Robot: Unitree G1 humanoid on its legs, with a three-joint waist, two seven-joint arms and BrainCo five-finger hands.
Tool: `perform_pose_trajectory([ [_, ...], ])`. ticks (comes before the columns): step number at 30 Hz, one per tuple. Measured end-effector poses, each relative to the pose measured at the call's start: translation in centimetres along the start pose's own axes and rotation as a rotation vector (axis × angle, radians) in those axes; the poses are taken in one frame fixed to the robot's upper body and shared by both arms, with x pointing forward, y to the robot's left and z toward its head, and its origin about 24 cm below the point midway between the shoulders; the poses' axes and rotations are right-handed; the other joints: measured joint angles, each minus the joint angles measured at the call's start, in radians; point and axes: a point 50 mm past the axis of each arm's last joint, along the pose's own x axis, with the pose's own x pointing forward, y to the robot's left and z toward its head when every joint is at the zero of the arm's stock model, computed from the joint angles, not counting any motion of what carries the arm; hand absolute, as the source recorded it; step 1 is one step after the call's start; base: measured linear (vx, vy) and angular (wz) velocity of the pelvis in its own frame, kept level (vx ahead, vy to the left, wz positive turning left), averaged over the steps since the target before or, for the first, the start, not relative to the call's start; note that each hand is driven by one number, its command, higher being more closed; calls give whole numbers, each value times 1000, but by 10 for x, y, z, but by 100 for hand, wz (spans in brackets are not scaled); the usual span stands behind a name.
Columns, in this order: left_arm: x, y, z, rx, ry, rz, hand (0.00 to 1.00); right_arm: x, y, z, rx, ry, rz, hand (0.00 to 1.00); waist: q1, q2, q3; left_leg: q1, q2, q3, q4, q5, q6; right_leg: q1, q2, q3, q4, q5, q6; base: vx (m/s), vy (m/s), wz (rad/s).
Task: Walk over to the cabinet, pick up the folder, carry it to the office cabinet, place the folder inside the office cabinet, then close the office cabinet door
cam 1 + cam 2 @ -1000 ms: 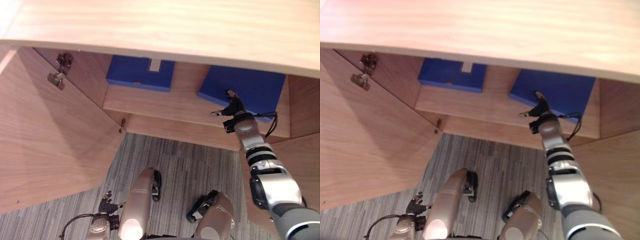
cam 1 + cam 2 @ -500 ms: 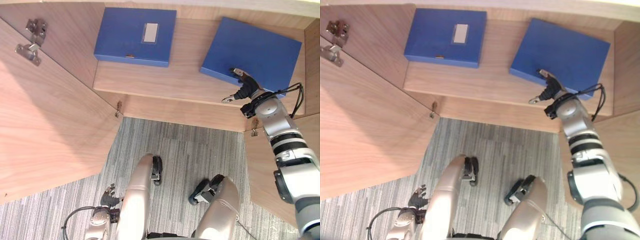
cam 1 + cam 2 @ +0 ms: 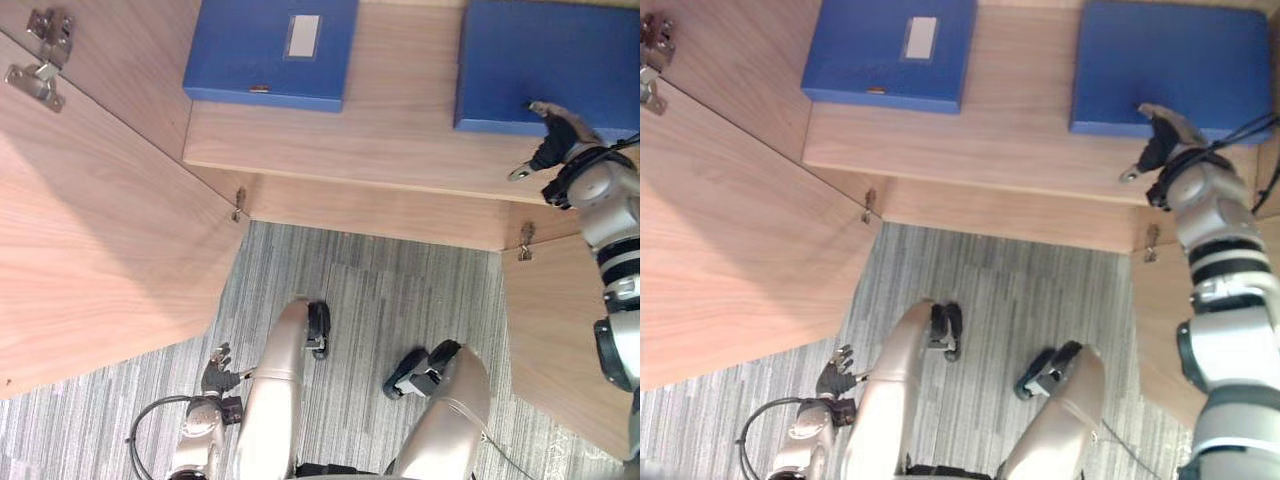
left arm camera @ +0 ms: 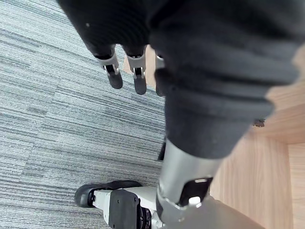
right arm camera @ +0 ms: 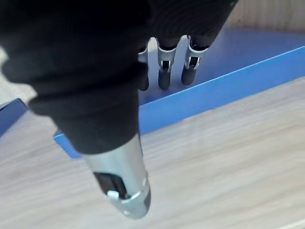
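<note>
Right hand [image 3: 560,140] is up at the right end of the shelf [image 3: 400,130], and that's where the folder [image 3: 540,60] lies, flat and blue, its near edge square to the shelf's front lip. The folder sits deeper on the shelf than the hand. The fingers [image 5: 164,76] reach straight out over its top face, and the thumb [image 5: 121,186] stands apart over bare shelf in front of that edge. So the hand is spread, not clamped. Whether the fingertips touch the cover, I can't tell.

The long axis looks to run along the shelf, though the far edge is only just in view. A second folder [image 3: 265,50] rests at the shelf's left end. Left hand [image 3: 215,375] hangs well below the shelf with its fingers loose. The right is clearly the nearer one. The left door [image 3: 90,230] stands wide open.
</note>
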Motion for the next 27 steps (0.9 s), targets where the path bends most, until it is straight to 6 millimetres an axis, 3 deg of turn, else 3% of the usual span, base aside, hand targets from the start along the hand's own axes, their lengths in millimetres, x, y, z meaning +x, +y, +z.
perform_pose_trajectory([
  [4,-1,1,2,-7,-14,4,0,-1,-24,4,-19,-24,-85,0,-9,2,1,-17,1,1,0,3,1,-21,1,3,3,0,-1,45,-24,-1],
  [12,-3,5,2,-42,-19,29,0,-6,-52,48,-34,-208,-216,0,-26,1,12,-21,23,1,4,2,0,-30,23,8,0,-1,-3,46,-29,-6],
  [15,-4,7,1,-46,-15,40,0,-15,-65,78,15,-328,-307,0,-36,1,12,-16,36,2,0,2,-2,-28,38,8,-10,3,-10,22,-26,-12],
  [17,-4,10,0,-55,-15,59,0,-32,-76,109,110,-472,-419,0,-40,-7,17,11,47,11,-20,4,-6,-17,52,15,-29,9,-15,33,-37,-19],
  [19,-5,12,-1,-64,-14,77,0,-42,-75,122,188,-531,-472,0,-41,-13,20,38,54,16,-46,10,-16,2,64,15,-55,19,-16,42,-44,-21],
  [22,-6,13,-3,-81,-7,100,0,-51,-48,125,316,-534,-478,0,-41,-20,23,108,64,25,-122,30,-28,59,91,4,-137,49,-22,52,-43,-20],
  [25,-7,17,-8,-91,7,118,0,-59,11,120,443,-462,-360,0,-41,-32,26,193,84,43,-254,75,-32,134,141,-24,-282,114,-34,79,-35,-29],
  [26,-8,18,-10,-91,16,122,0,-63,46,115,490,-407,-266,0,-39,-40,26,242,86,50,-316,95,-34,177,163,-30,-348,141,-32,84,-25,-20],
  [27,-9,19,-12,-90,22,127,0,-66,64,113,514,-377,-215,0,-39,-46,26,269,86,55,-350,107,-36,200,172,-33,-381,154,-31,109,-36,-25],
])
